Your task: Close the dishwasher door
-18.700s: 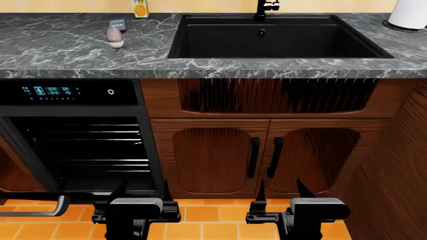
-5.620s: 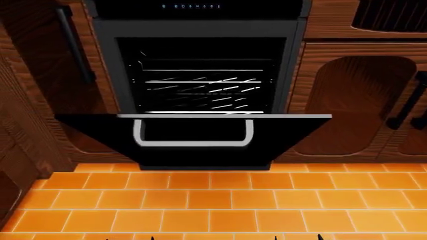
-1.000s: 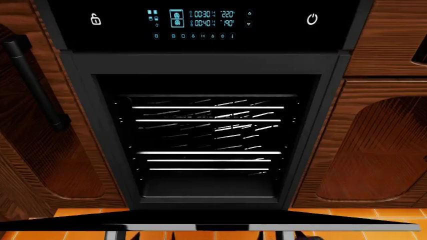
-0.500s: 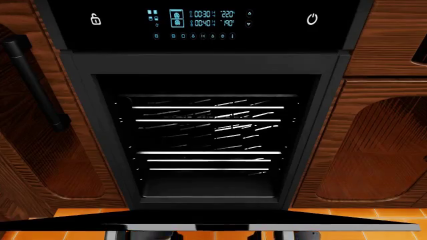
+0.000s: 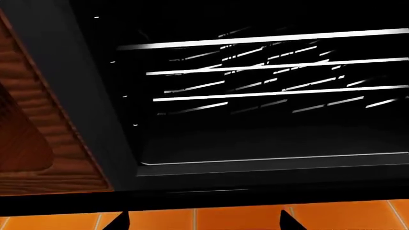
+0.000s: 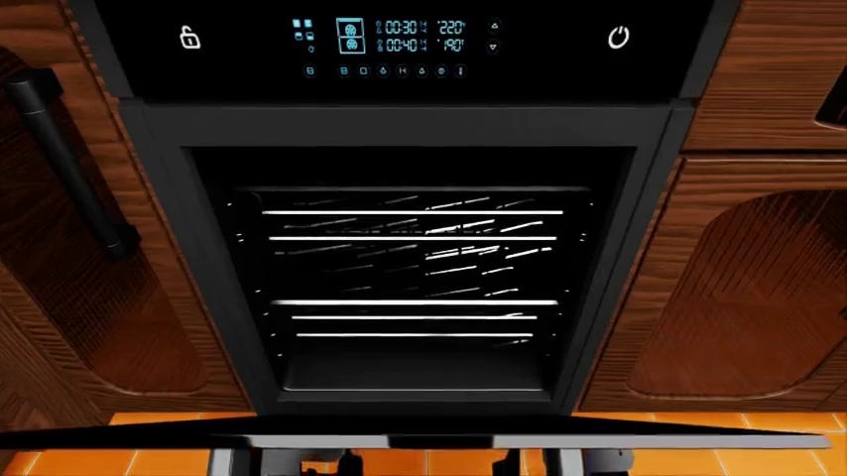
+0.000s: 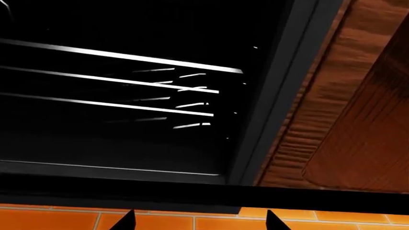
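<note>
The dishwasher (image 6: 397,45) is black with a blue display, and its cavity with wire racks (image 6: 411,258) stands open. The dishwasher door (image 6: 423,433) hangs down roughly level. In the head view it shows edge-on as a glossy black strip, with the legs of its grey handle (image 6: 228,461) below. Dark parts of both grippers show under that strip. In the left wrist view my left gripper (image 5: 204,223) is open and empty, just below the door's edge (image 5: 255,196). My right gripper (image 7: 201,221) is also open and empty, below the same edge (image 7: 128,197).
Brown wooden cabinet doors flank the dishwasher, the left one (image 6: 93,297) with a black bar handle (image 6: 73,169) and the right one (image 6: 755,288). Orange floor tiles (image 6: 79,461) lie below the door.
The door's front edge has risen slightly in the head view. More of the handle legs and gripper parts show beneath it.
</note>
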Robot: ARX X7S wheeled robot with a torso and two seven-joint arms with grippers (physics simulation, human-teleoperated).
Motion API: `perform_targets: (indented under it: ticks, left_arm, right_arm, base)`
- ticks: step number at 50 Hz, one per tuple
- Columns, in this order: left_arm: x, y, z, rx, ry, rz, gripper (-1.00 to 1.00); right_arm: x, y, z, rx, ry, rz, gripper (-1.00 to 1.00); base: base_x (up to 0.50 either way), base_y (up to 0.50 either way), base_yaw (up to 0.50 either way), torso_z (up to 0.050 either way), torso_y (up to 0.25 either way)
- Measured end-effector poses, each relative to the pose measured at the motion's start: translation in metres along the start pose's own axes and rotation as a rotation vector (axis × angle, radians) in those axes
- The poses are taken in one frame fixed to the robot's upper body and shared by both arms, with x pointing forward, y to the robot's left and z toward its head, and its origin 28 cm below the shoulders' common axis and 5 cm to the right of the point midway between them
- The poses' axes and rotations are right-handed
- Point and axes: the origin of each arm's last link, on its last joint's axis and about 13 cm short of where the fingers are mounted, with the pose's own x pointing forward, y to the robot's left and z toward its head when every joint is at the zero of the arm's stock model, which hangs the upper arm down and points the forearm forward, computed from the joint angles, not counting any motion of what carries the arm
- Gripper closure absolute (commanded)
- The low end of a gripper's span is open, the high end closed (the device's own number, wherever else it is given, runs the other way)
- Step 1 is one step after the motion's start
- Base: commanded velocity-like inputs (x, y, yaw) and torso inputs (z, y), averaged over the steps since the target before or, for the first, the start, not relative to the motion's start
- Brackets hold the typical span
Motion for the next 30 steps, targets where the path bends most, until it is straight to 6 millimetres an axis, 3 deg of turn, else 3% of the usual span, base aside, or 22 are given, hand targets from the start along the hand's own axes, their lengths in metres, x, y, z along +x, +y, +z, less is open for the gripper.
perform_targets:
  ticks: [30]
  left_arm:
    - [0.0022, 0.0016, 0.004, 0.017, -0.002, 0.002, -1.0]
  right_arm:
    - [0.004, -0.001, 0.0051, 0.008, 0.003, 0.003, -1.0]
  base:
    - [0.0, 0.0, 0.0, 0.0, 0.003]
